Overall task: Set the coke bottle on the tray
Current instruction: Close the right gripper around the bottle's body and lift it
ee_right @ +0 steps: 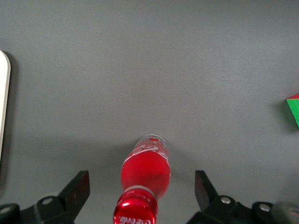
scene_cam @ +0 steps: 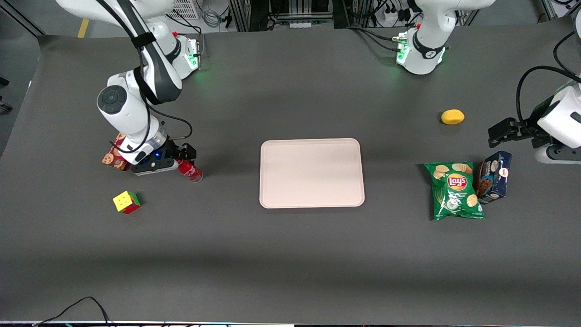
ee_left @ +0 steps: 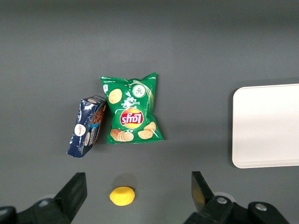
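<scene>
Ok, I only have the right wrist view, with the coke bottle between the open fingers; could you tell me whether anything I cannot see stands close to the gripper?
Observer: Yes. A red cookie box sits beside the open gripper, partly hidden under the wrist and farther from the tray than the coke bottle.
Operator: Thank you. Is anything lying on the tray?
Observer: The front view shows nothing on it.
Operator: And what else is on the table?
Observer: A green chips bag, a blue box and a yellow fruit lie toward the parked arm's end.
</scene>
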